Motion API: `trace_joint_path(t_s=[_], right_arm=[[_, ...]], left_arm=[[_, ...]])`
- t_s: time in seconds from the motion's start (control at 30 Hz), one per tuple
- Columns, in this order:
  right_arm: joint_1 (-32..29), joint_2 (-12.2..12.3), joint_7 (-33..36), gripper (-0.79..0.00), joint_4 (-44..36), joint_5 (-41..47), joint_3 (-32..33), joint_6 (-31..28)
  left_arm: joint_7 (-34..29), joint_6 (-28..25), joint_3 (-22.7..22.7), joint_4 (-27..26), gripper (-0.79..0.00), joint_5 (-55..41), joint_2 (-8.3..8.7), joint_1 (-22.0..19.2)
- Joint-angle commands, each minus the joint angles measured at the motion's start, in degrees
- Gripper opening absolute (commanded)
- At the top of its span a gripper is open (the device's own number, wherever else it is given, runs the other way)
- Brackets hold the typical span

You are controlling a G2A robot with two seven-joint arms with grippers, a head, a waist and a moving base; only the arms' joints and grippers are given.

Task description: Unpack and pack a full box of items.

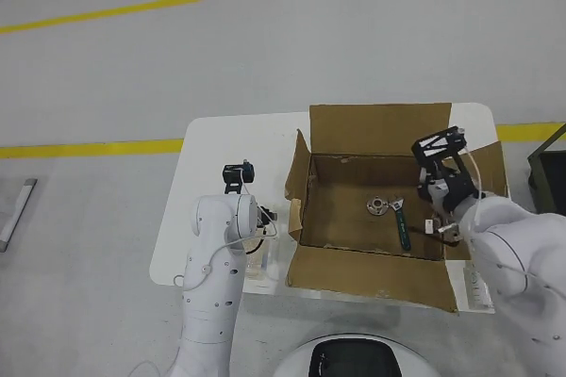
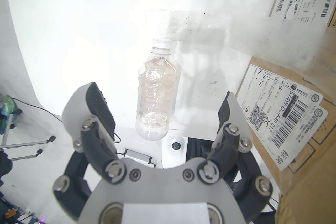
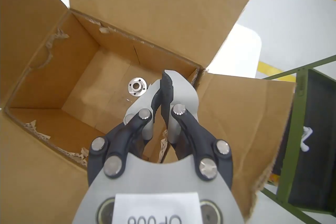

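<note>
An open cardboard box [image 1: 358, 273] stands on the white table [image 1: 217, 141]. On its floor lie a round metal flange [image 1: 377, 204] and a teal-handled wrench [image 1: 399, 224]. My right gripper [image 3: 164, 83] hangs over the box's right side, shut, with nothing visible between its fingers; the flange [image 3: 136, 86] lies below and beyond it. A clear plastic bottle [image 2: 155, 114] with a white cap lies on the table left of the box. My left gripper [image 2: 160, 93] hovers above the bottle, open, one finger to each side and not touching it.
The labelled outer wall of the box [image 2: 288, 117] stands close beside the left gripper. A green frame with a black panel [image 3: 309, 130] stands off the table's right edge. Bare table [image 2: 105, 12] lies beyond the bottle.
</note>
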Motion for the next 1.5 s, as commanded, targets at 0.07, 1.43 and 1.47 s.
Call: trace_joint_path(t_s=[0.07, 1.43, 1.47], right_arm=[[2.63, -0.03, 1.02, -0.785, 7.16, 2.01, -1.00, -1.80], [22.07, -3.48, 6.69, -0.554, 39.92, -4.85, -20.37, -4.17], [22.20, -3.53, 6.34, -0.520, 40.78, -4.48, -20.45, -4.69]], left_arm=[[0.00, 0.00, 0.00, 0.00, 0.000, 0.00, 0.00, 0.00], [0.00, 0.00, 0.00, 0.00, 0.000, 0.00, 0.00, 0.00], [0.00, 0.00, 0.00, 0.00, 0.000, 0.00, 0.00, 0.00]])
